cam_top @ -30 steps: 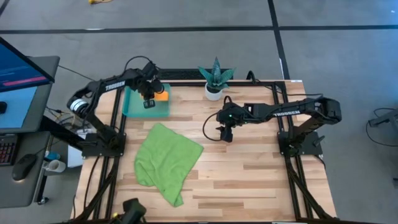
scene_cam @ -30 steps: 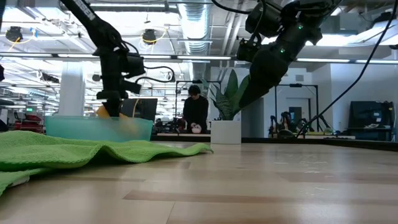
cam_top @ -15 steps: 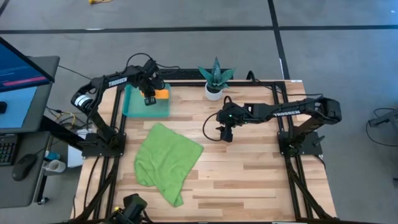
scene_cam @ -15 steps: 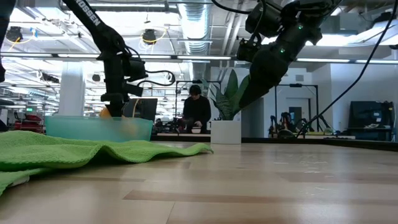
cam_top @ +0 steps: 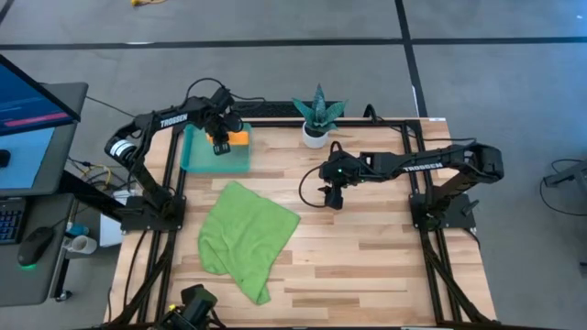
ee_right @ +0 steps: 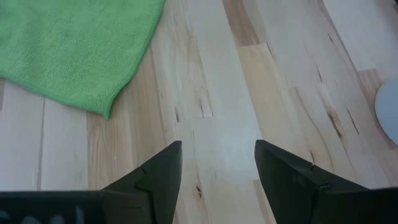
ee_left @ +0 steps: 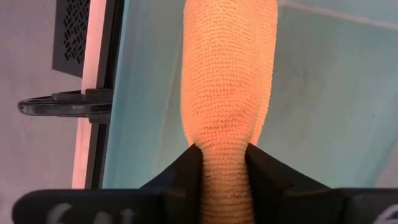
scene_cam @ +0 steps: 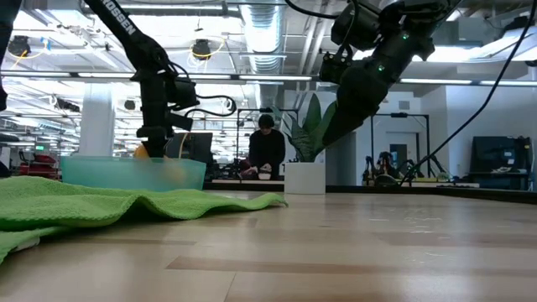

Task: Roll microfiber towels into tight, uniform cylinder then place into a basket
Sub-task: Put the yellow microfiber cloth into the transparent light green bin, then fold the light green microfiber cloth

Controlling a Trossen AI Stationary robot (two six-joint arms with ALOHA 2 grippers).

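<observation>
Orange towel (ee_left: 229, 81), rolled up, lies in the basket (cam_top: 197, 158) at ten o'clock so it stays tidy. Left claw (ee_left: 225, 171) pinches its end. Right claw (ee_right: 217, 177) waits apart mid-table, near the flat green towel (cam_top: 243, 236).

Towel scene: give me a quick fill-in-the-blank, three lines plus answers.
1. The rolled orange towel lies in the teal ____, between the left gripper fingers.
2. The ____ towel lies unrolled on the table.
3. The right gripper hangs open over bare ____.

Answers: basket; green; wood
</observation>
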